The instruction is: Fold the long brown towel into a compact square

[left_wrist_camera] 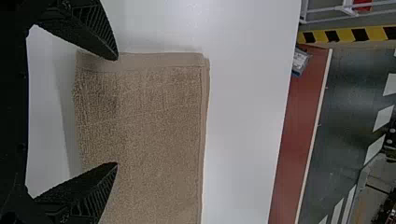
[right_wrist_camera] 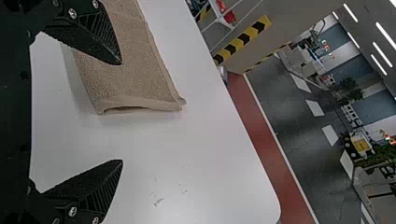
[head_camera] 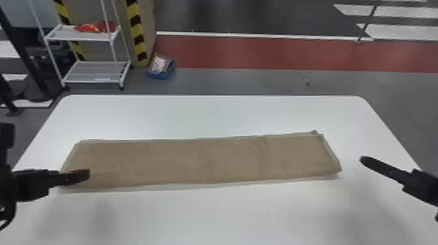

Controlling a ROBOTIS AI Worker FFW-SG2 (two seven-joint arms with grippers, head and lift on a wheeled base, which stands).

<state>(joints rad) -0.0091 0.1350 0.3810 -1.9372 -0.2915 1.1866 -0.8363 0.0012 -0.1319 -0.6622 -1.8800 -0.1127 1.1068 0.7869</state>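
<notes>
- Long brown towel (head_camera: 195,161), a flat rectangular strip with faint creases and raised hems, stretched side to side across the white desk (head_camera: 211,218); its right end shows a slight gap between layers.
- Left gripper (head_camera: 86,175): fingers (left_wrist_camera: 95,30) wide apart, gripping nothing, over the towel's left end; contact unclear.
- Right gripper (head_camera: 363,159): fingers (right_wrist_camera: 100,37) wide apart, empty, beyond the towel's right end.

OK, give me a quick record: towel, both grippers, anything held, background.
towel: long flat strip across table, not yet square
towel right end: layers slightly parted
left gripper: fingers open, over towel's left end
right gripper: fingers open, by towel's right end
held: nothing
background: white rack, blue bin on floor
</notes>
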